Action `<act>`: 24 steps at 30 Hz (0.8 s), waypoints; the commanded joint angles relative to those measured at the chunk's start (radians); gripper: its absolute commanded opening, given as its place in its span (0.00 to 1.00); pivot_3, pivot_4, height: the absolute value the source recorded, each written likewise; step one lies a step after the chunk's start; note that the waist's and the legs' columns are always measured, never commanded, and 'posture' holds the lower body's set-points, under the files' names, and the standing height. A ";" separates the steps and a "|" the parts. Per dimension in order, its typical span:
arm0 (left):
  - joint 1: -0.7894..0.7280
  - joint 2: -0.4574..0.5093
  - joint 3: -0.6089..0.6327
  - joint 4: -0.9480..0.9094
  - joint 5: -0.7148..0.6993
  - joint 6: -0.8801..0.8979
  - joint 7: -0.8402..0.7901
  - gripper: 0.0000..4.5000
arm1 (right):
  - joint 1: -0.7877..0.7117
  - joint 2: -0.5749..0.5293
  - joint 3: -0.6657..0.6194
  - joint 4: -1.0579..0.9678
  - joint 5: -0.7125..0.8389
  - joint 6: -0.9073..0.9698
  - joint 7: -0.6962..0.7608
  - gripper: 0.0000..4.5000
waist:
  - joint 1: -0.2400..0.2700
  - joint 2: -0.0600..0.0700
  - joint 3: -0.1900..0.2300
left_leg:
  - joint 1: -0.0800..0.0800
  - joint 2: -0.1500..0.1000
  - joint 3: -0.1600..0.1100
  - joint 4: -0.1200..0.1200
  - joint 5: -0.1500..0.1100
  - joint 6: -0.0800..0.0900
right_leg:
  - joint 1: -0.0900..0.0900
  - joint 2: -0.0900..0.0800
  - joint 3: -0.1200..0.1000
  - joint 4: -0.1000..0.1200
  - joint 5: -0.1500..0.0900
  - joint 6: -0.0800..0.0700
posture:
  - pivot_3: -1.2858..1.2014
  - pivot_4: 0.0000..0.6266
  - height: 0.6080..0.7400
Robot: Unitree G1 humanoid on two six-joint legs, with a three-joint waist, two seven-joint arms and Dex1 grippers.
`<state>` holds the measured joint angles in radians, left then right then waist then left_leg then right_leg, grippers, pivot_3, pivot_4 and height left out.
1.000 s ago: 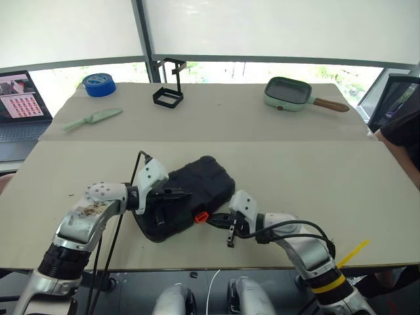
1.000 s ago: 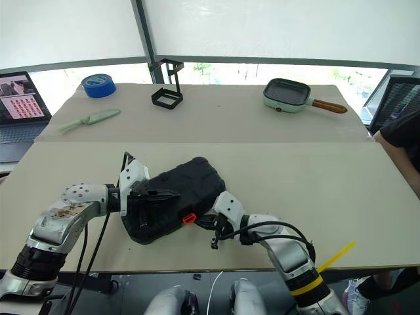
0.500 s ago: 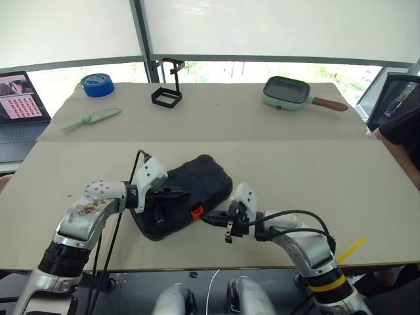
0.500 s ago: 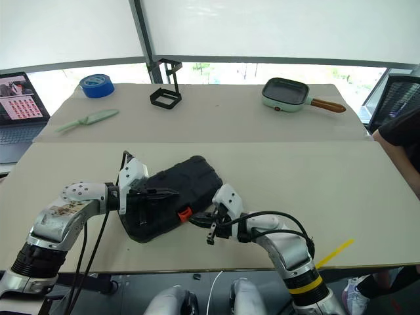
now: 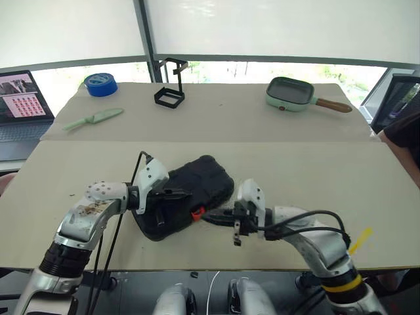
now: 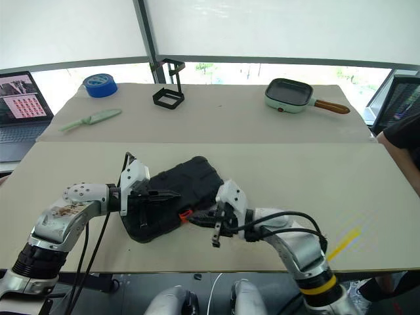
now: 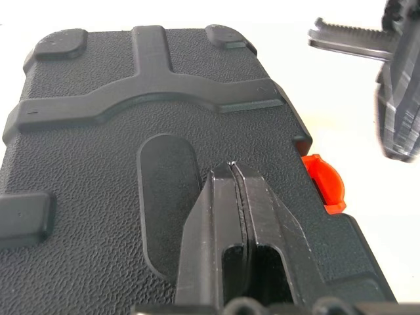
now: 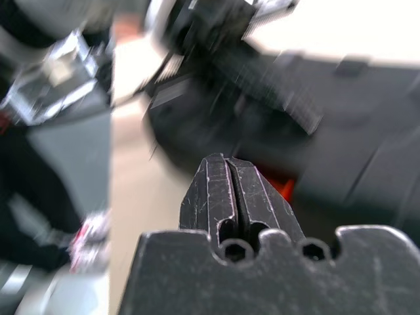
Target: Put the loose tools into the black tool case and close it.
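The black tool case (image 5: 197, 184) lies closed, lid up, near the table's front edge. Its small orange latch (image 5: 195, 212) faces the front edge. My left gripper (image 5: 182, 193) is shut, its fingertips (image 7: 231, 172) resting on the lid beside an oval recess. My right gripper (image 5: 206, 216) is also shut and holds nothing. It points at the case from the right, just off the latch (image 8: 283, 188). Whether it touches the latch I cannot tell. The loose tools are out of view.
Along the far side of the table are a blue tape roll (image 5: 100, 84), a pale green knife (image 5: 92, 119), a black wire stand (image 5: 169, 92) and a green pan (image 5: 293, 93). A laptop (image 5: 20, 98) sits far left. A person (image 5: 405, 134) is at the right edge.
My right hand has lifted a little and turned beside the latch, its fingers still shut. The left gripper and the case have stayed put.
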<state>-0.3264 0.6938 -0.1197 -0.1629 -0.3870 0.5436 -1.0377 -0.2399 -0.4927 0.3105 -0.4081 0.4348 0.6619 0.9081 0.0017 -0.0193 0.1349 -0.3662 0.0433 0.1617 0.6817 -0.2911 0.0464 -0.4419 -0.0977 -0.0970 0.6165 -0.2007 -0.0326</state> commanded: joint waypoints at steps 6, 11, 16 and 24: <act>0.084 -0.002 -0.054 0.070 0.031 0.059 0.019 0.01 | 0.003 0.113 0.071 0.128 -0.084 -0.149 -0.047 0.01 | 0.003 0.002 -0.001 | 0.002 0.001 -0.001 -0.004 0.001 -0.001 | 0.002 0.002 0.000 -0.002 0.000 0.000 | 0.52 0.24 1.00; 0.100 0.009 -0.032 0.089 0.031 0.033 0.007 0.01 | -0.024 0.171 0.069 0.180 -0.094 -0.191 -0.051 0.01 | 0.001 0.002 -0.001 | 0.002 0.001 0.000 -0.004 0.001 -0.001 | 0.001 0.002 0.000 -0.004 0.002 0.004 | 0.52 0.24 1.00; 0.125 -0.022 -0.004 0.096 0.008 -0.001 0.008 0.01 | -0.054 0.197 0.056 0.287 -0.158 -0.303 -0.062 0.01 | -0.006 0.003 -0.001 | 0.003 0.002 0.000 -0.005 0.001 -0.002 | 0.001 0.003 0.000 -0.003 0.002 0.004 | 0.52 0.24 1.00; 0.196 -0.099 0.159 0.094 -0.053 -0.208 -0.008 0.01 | -0.014 0.076 -0.020 0.199 -0.107 -0.368 0.052 0.01 | -0.009 0.008 -0.001 | 0.002 0.002 0.000 -0.005 0.003 -0.005 | 0.001 0.003 0.000 -0.003 0.001 0.002 | 0.52 0.24 1.00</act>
<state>-0.1819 0.5940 0.0221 -0.1319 -0.4359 0.3448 -1.0352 -0.2685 -0.3884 0.3479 -0.1174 0.2812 0.3295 0.9234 -0.0070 -0.0115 0.1343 -0.3645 0.0456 0.1614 0.6763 -0.2886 0.0413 -0.4418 -0.0950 -0.0973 0.6131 -0.1993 -0.0305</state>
